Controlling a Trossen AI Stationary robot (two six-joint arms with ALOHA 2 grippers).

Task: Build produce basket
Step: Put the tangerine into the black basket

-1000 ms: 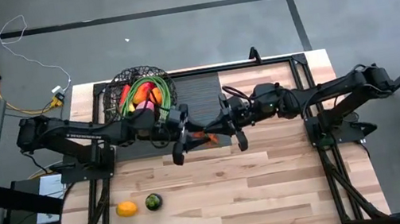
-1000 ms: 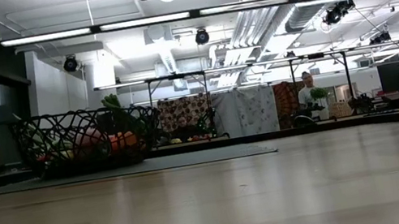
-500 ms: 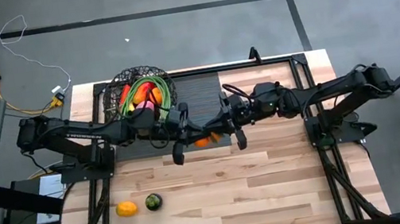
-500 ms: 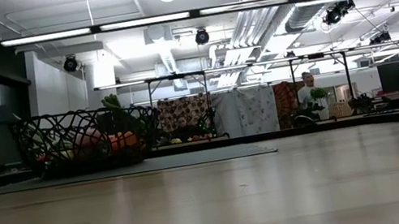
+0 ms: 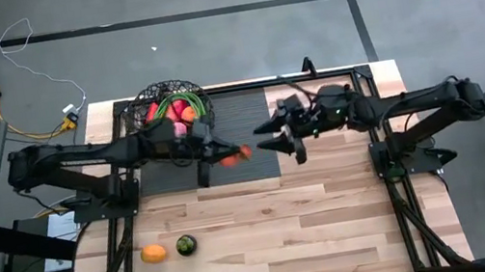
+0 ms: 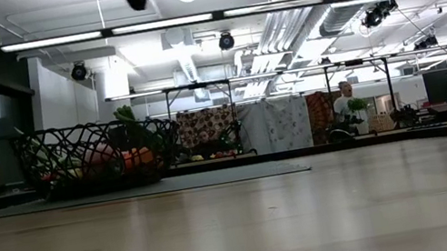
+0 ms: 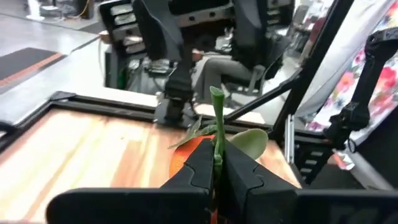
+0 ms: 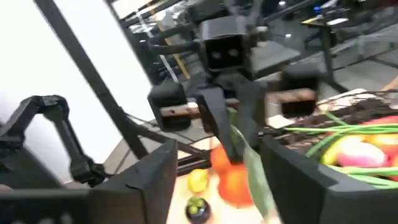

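Observation:
My left gripper (image 5: 219,157) is shut on two small orange fruits (image 5: 232,157) with a green stem and leaves, high above the dark mat, just right of the basket. The black wire basket (image 5: 170,111) stands at the far left, filled with produce: red, pink and orange fruit and long green stalks. My right gripper (image 5: 272,139) stands open a little to the right of the fruit, with nothing between its fingers. An orange (image 5: 153,254) and a dark green fruit (image 5: 185,246) lie on the wood near the front left. My left gripper pinches the fruits' green stem (image 7: 216,127) between its two fingers, which come from the table's left. The stem sticks out past the fingertips, with a leaf (image 7: 250,140) beside it. The orange bodies hang below the fingers, lifted clear of the table.
A dark ribbed mat (image 5: 244,114) covers the far middle of the table, under the basket and both grippers. Bare wood (image 5: 316,232) stretches across the near half. Beyond the table, the low view shows a room with a person (image 6: 346,104) far off.
My left gripper has shut on the fruits' stem. My right gripper has opened, let go of the fruit and drawn back toward the table's right and far edge. The left gripper has carried the fruit toward the basket.

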